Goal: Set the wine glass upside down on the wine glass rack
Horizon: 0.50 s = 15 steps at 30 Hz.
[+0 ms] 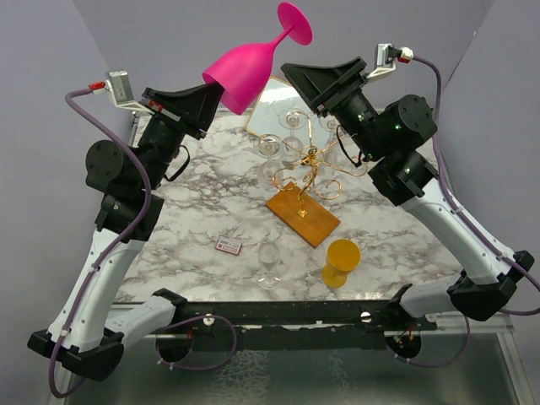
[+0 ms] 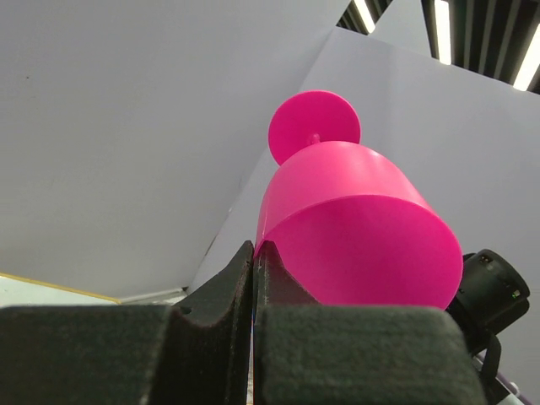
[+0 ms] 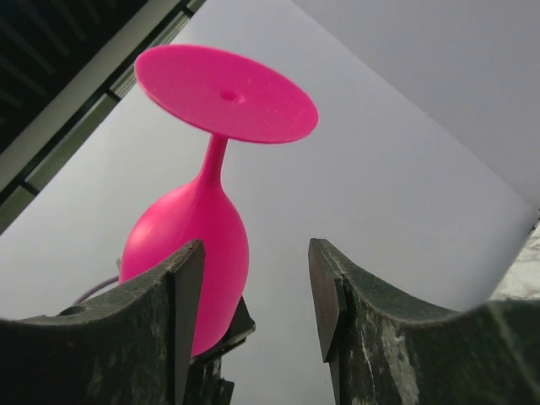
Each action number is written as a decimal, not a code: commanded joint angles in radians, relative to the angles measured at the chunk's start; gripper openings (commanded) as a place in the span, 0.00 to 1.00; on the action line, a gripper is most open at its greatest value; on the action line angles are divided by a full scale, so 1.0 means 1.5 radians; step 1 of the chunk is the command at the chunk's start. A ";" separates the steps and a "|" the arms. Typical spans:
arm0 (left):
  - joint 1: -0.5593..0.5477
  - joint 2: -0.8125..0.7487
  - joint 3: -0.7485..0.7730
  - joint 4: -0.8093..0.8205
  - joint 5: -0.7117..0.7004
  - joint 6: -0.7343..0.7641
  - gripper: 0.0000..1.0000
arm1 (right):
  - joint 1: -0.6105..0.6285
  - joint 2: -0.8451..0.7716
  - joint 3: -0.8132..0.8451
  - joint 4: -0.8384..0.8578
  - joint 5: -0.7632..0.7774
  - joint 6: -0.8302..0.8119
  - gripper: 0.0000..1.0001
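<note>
Your left gripper (image 1: 218,94) is clamped on the rim of the pink wine glass (image 1: 247,69). The glass is inverted, held high, far-left of the wine glass rack (image 1: 309,173). Your right gripper (image 1: 291,71) has its jaws apart, near the stem.

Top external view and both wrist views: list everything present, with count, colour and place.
wine glass: one, pink, upside down in the air above the table's far side
wine glass rack: one, gold wire on an orange-brown wooden base, table centre
clear glasses: one near the front edge; more hanging on the rack, count unclear
yellow glass: one, front right of the rack
small box: one, white and red, left of the front clear glass
mirror: one, gold-framed, far edge, partly hidden
table: one, grey-veined marble top
left tool: shut on the wine glass rim
right tool: open, beside the glass's stem
</note>
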 commanded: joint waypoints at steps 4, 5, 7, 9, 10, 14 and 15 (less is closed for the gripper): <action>-0.002 0.002 -0.006 0.059 0.050 -0.031 0.00 | 0.004 0.033 0.048 0.087 0.062 0.021 0.53; -0.001 0.003 -0.005 0.060 0.054 -0.031 0.00 | 0.004 0.039 0.056 0.089 0.063 0.021 0.53; -0.002 0.004 -0.006 0.061 0.057 -0.033 0.00 | 0.004 0.046 0.065 0.100 0.061 0.026 0.52; -0.001 0.006 -0.005 0.066 0.061 -0.034 0.00 | 0.004 0.052 0.067 0.113 0.062 0.033 0.52; -0.002 0.007 -0.006 0.067 0.065 -0.035 0.00 | 0.004 0.054 0.066 0.119 0.064 0.039 0.51; -0.002 0.009 -0.006 0.071 0.081 -0.037 0.00 | 0.004 0.065 0.073 0.124 0.068 0.065 0.48; -0.002 0.009 -0.020 0.072 0.085 -0.037 0.00 | 0.004 0.068 0.075 0.123 0.067 0.071 0.47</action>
